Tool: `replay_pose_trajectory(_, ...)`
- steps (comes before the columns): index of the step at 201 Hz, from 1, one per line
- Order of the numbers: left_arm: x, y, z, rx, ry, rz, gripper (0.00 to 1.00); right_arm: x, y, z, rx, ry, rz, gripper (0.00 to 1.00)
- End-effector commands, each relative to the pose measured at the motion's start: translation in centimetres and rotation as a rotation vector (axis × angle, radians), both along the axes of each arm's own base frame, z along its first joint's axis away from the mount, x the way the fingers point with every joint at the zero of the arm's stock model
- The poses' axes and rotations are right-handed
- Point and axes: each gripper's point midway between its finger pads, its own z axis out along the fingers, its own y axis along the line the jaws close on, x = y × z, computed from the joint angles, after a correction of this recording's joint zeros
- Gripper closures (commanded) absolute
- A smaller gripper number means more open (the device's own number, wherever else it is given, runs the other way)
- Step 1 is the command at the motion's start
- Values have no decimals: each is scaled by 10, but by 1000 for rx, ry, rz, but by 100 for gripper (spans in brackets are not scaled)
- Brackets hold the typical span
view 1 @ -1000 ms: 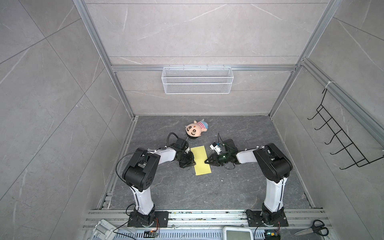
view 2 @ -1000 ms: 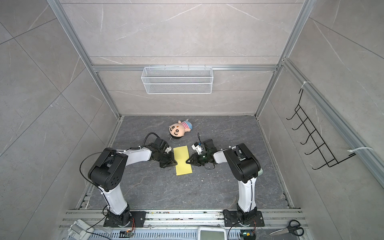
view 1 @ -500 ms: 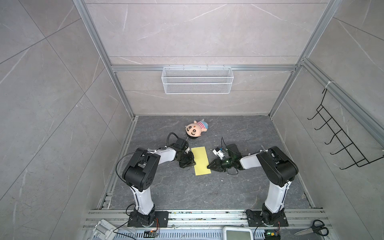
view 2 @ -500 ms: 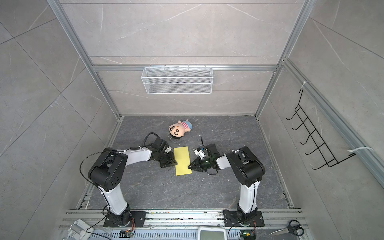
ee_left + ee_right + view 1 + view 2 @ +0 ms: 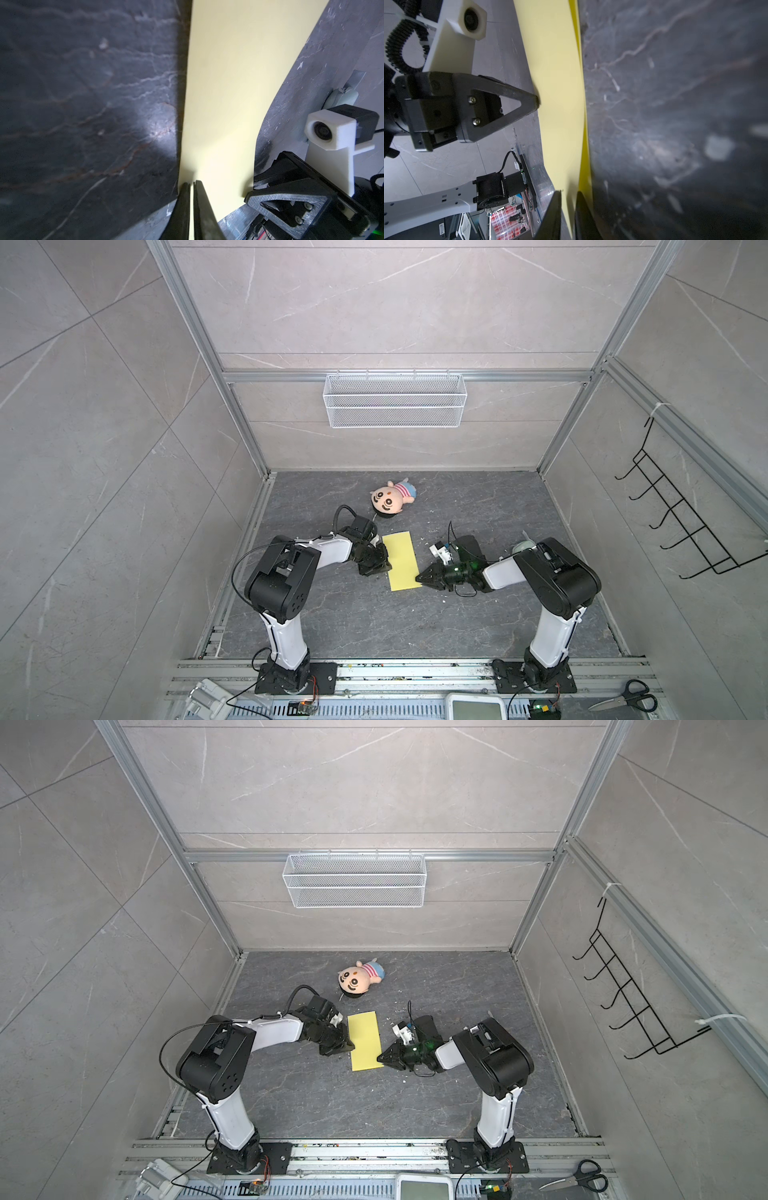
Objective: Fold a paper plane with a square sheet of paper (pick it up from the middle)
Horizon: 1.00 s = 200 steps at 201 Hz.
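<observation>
Two arms: left arm (image 5: 332, 551) and right arm (image 5: 503, 572). Two end effectors: left end effector (image 5: 386, 567), right end effector (image 5: 419, 578). Two wrist cameras (image 5: 321, 131), one per arm. One grey surface (image 5: 457, 614). One yellow sheet (image 5: 401, 560). One doll (image 5: 388, 499). One wire basket (image 5: 395, 406). One hook rack (image 5: 702, 527). One pair of scissors (image 5: 623, 698).

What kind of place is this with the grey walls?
Most likely a robot practice booth in a lab, not a real room. The left arm and right arm are bolted to a metal rail, the tile walls are panels in a metal frame, and scissors lie by the rail.
</observation>
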Motion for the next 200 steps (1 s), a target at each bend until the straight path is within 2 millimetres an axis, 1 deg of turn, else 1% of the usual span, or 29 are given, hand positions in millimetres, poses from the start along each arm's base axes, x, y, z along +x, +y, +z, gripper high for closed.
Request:
replay_pose_trajectory(1, -15, 33, -34, 170, 67, 49, 88, 6, -1, 7, 2, -15, -51, 87)
replay_pose_trajectory(15, -13, 31, -29, 161, 55, 49, 88, 6, -2, 6, -10, -8, -66, 91)
replay_pose_trajectory(24, -11, 29, -22, 148, 37, 44, 88, 6, -5, 5, -23, 1, -79, 93)
replay_pose_trajectory(37, -3, 22, -6, 108, -11, 32, 87, 5, -7, 4, -42, 10, -89, 96)
replay_pose_trajectory(64, 17, 2, 37, -7, -131, 5, 80, 2, -9, 9, -68, 12, -74, 99)
replay_pose_trajectory(76, 23, -4, 48, -38, -164, -2, 78, 0, -10, 12, -76, 11, -60, 99)
replay_pose_trajectory(85, 27, -6, 51, -50, -180, -6, 77, 0, -9, 14, -77, 10, -51, 100)
replay_pose_trajectory(110, 36, -14, 48, -66, -187, -26, 76, -2, -9, 16, -88, 22, -33, 100)
replay_pose_trajectory(135, 43, -17, 37, -59, -173, -28, 77, -2, -9, 18, -98, 30, -29, 100)
replay_pose_trajectory(152, 47, -19, 30, -55, -166, -32, 80, -2, -9, 19, -107, 37, -26, 100)
replay_pose_trajectory(200, 43, -13, 7, 0, -111, -24, 85, 1, -6, 22, -114, 60, -21, 100)
